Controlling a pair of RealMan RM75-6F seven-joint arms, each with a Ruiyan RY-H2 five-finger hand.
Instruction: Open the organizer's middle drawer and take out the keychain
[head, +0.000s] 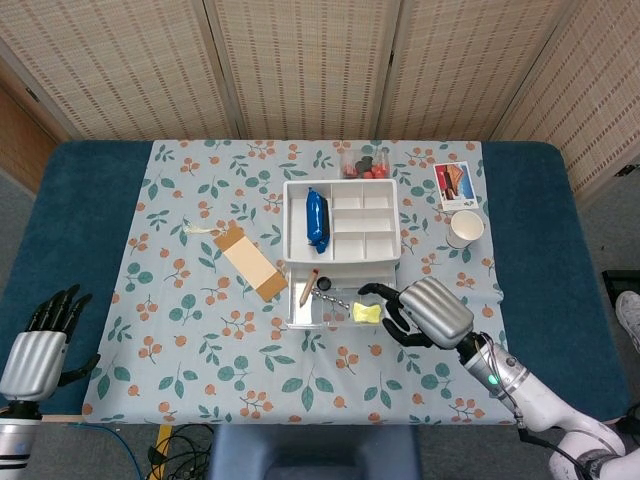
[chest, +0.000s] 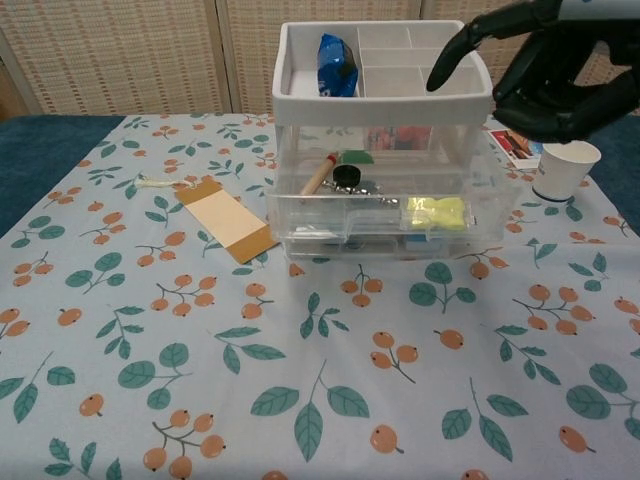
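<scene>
No legible writing on organizer

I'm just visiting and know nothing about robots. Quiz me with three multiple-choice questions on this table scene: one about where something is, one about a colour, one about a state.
1. Where is the paper cup?
A. right of the organizer
B. inside the drawer
C. on the tan tag

2. What colour is the packet in the organizer's top tray?
A. red
B. blue
C. green

3. How is the middle drawer?
A. shut
B. taken out
C. pulled open

Answers:
1 A: it stands on the cloth right of the organizer.
2 B: both views show it blue.
3 C: its front sticks out, with the keychain still inside and the right hand raised above it.
</scene>
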